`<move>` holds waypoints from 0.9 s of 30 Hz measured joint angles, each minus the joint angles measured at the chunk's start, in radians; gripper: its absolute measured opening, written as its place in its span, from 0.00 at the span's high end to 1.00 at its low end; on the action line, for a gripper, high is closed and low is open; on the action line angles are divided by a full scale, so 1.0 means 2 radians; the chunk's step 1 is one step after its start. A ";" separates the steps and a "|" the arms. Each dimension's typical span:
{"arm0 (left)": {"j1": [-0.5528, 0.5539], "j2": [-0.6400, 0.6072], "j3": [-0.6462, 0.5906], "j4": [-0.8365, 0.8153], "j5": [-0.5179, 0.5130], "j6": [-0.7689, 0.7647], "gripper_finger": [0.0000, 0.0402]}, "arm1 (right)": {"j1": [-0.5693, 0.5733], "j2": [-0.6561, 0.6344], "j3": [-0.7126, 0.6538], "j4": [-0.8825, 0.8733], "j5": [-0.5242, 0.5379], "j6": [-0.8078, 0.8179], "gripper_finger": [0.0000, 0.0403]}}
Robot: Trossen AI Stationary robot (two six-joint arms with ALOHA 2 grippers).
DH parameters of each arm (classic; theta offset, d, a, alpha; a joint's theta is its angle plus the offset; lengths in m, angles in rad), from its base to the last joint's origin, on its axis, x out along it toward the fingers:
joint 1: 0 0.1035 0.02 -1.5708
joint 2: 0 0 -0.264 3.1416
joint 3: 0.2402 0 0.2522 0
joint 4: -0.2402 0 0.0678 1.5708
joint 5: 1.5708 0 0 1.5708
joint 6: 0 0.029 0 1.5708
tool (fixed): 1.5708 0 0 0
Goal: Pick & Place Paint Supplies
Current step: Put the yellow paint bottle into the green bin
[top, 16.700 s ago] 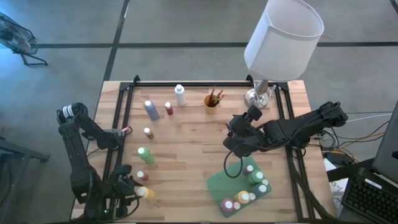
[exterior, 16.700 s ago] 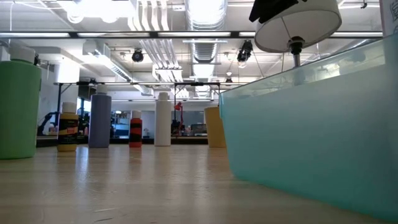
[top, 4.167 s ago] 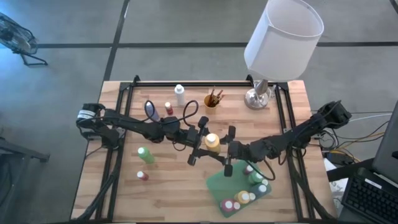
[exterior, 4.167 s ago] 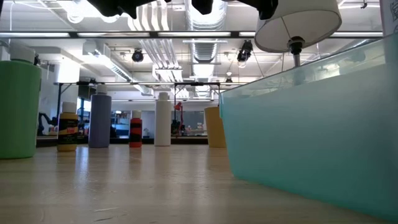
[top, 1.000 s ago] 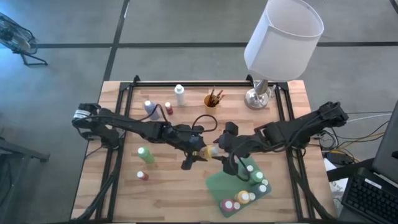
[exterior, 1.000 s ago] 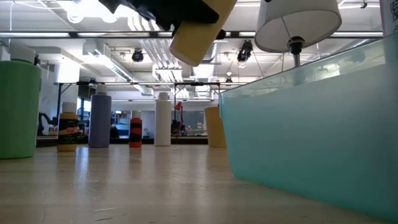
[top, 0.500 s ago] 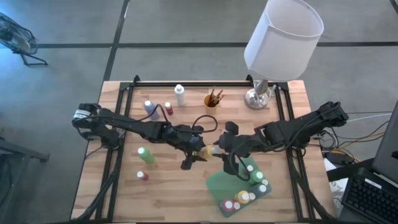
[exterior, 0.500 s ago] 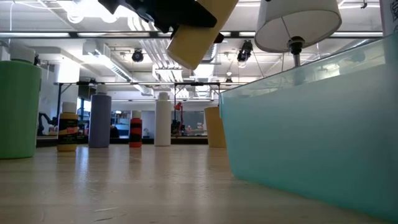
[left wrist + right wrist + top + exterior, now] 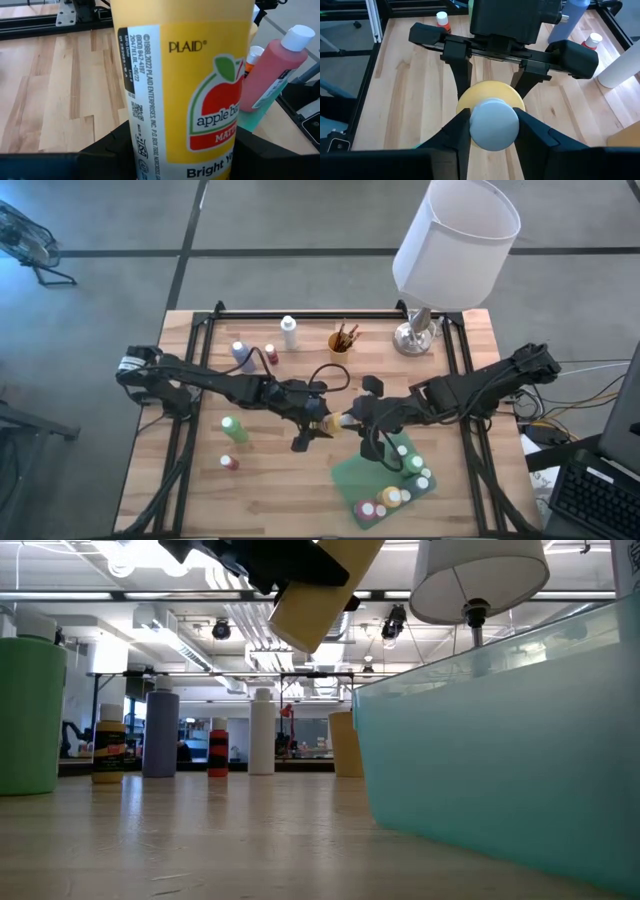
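- Two grippers meet over the middle of the wooden table [image 9: 300,480], both on one yellow paint bottle [image 9: 333,423] held off the surface.
- The left gripper [image 9: 318,423] is clamped around the bottle's body; its wrist view is filled by the yellow label, with dark fingers [image 9: 107,150] pressed to either side.
- The right gripper [image 9: 492,127] faces it from the other side; its two fingers sit against the bottle's white cap [image 9: 493,125], one on each side, narrowed to the cap's width.
- In the low view the yellow bottle [image 9: 322,590] hangs tilted, well above the tabletop.
- Just beside the grippers, toward the front right, lies the green tray [image 9: 352,477], holding several bottles with white caps, green and yellow among them.
- On the left half stand a green bottle [image 9: 233,429] and a small red bottle [image 9: 229,463], well apart from the tray.
- Along the back edge stand a blue bottle [image 9: 240,355], a dark red bottle [image 9: 271,354], a white bottle [image 9: 290,333] and a yellow cup of brushes [image 9: 341,341].
- The white-shaded lamp [image 9: 455,242] stands at the back right corner.
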 joint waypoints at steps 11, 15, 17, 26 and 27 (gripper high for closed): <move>0.000 0.000 0.000 0.000 0.002 0.002 0.48 | 0.000 0.000 0.000 0.001 0.000 0.000 0.72; 0.000 0.000 0.000 0.000 0.002 0.002 0.48 | 0.000 0.000 0.000 0.001 0.000 0.000 0.72; 0.000 0.000 0.000 0.000 0.002 0.002 0.48 | 0.000 0.000 0.000 0.002 0.000 0.000 0.72; -0.001 -0.001 0.000 -0.005 -0.006 -0.004 0.47 | 0.000 0.000 0.000 0.001 0.000 -0.002 0.72; -0.001 -0.001 0.000 -0.005 -0.007 -0.004 0.45 | 0.000 0.001 0.000 0.001 0.000 -0.002 0.72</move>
